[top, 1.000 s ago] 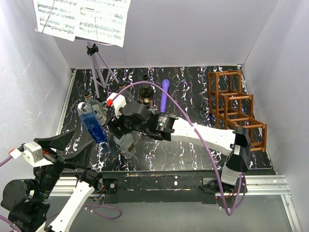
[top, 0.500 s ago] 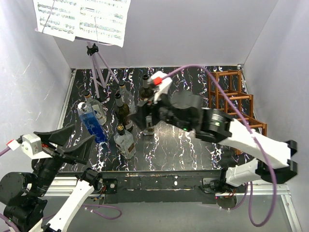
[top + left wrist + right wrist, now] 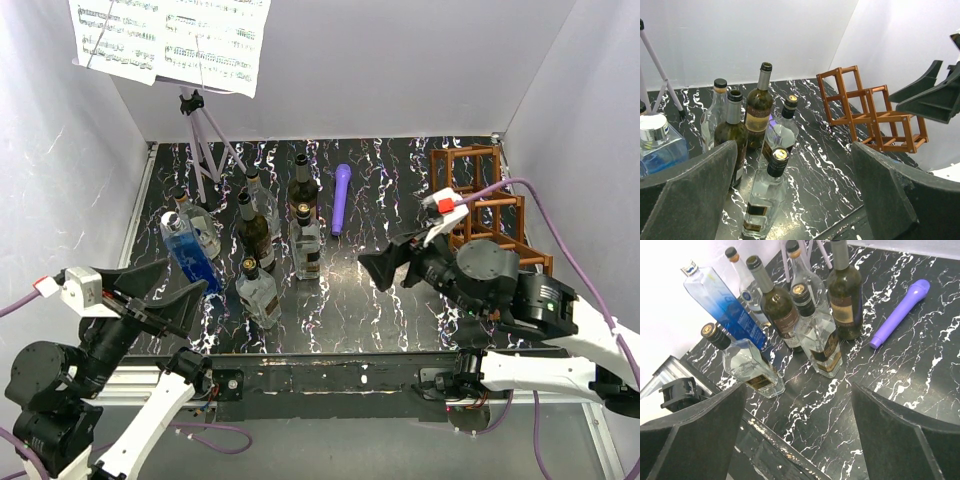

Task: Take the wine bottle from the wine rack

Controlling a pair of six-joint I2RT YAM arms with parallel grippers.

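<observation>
Left of the table's (image 3: pixel 400 190) centre, off the rack (image 3: pixel 490 225) at its right edge, the wine bottle (image 3: pixel 307 245) is stood, judged heavy, slick, breakable, best gripped round its body; left gripper (image 3: pixel 188 276) and right gripper (image 3: pixel 378 270) are held spread.

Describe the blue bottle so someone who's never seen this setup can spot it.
Find the music stand in the far left corner; bottles cluster in front of it. The blue bottle is at the cluster's left edge, nearest the left wall. It alone has a blue square body and a wide silver cap; the rest are dark or colourless.
</observation>
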